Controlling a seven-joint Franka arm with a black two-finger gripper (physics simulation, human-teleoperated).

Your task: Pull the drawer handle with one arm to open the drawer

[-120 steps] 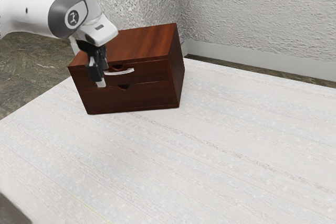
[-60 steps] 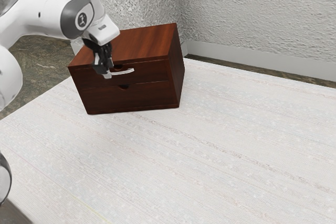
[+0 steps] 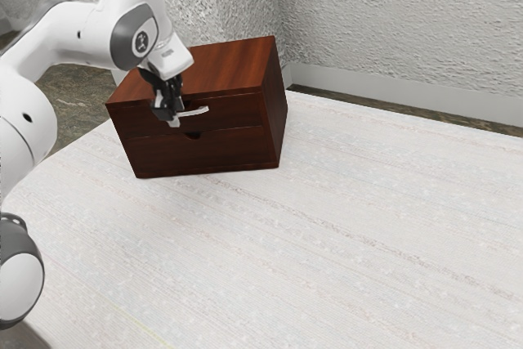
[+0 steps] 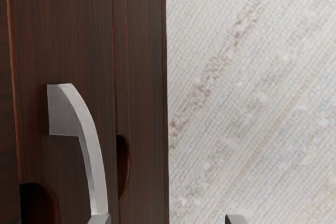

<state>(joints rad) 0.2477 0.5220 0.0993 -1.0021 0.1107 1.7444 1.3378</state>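
A dark red-brown wooden cabinet (image 3: pixel 237 63) stands at the table's back left with two drawers, both fronts flush with its face. The upper drawer (image 3: pixel 241 110) carries a curved silver handle (image 3: pixel 196 109). My black gripper (image 3: pixel 170 112) hangs at the handle's end nearest the exterior view's left, fingers pointing down at it. In the wrist view the silver handle (image 4: pixel 84 129) curves down to one of my fingertips (image 4: pixel 102 219). The other fingertip sits far off over the table, so the gripper is open and the handle only lies against one finger.
The white wood-grain table (image 3: pixel 343 234) spreads wide in front of and to the right of the cabinet. A rough grey wall (image 3: pixel 392 14) runs behind it. The lower drawer (image 3: pixel 229 146) has a small finger notch.
My hand has risen and shifted right along the cabinet front, from beside the handle's left end to right on it. The arm has swung in further. The drawer has not moved.
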